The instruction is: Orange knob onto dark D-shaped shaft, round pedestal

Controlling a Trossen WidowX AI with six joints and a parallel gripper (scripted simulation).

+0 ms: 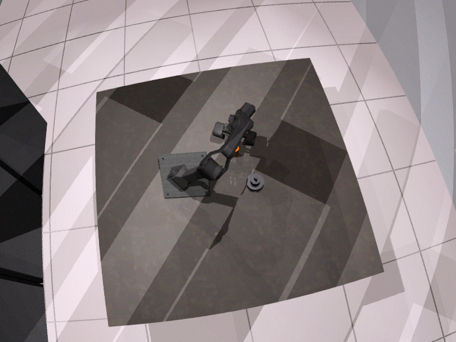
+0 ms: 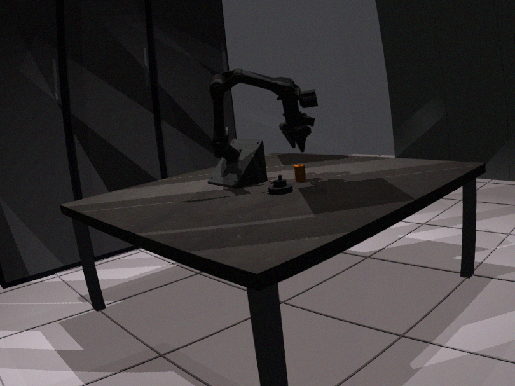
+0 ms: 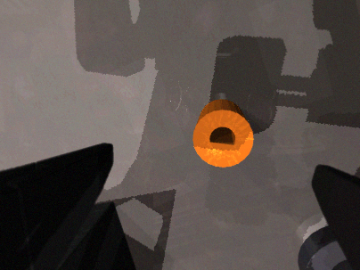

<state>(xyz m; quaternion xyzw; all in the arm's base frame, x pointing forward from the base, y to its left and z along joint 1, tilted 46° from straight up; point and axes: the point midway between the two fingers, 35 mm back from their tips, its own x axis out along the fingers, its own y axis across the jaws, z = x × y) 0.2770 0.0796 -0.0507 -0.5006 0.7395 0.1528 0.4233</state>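
Observation:
The orange knob (image 1: 237,149) (image 2: 299,173) (image 3: 223,158) stands upright on the table, partly under the arm in the top view. In the wrist view its D-shaped hole faces up, with the flat side toward the bottom of the picture. The round dark pedestal (image 1: 249,186) (image 2: 280,190) stands a short way from the knob, its thin shaft (image 1: 255,178) (image 2: 280,177) pointing up and bare. Part of the pedestal (image 3: 308,252) shows at the wrist view's lower right, partly behind a finger. My gripper (image 2: 299,149) (image 3: 210,163) is open and empty, pointing down above the knob. The shaft's flat side cannot be made out.
The arm's base plate (image 1: 164,169) (image 2: 220,182) and its wedge-shaped mount (image 2: 257,163) stand on the table (image 1: 152,274) (image 2: 206,227), to the left of the knob and pedestal. Shadows of the arm fall across the table.

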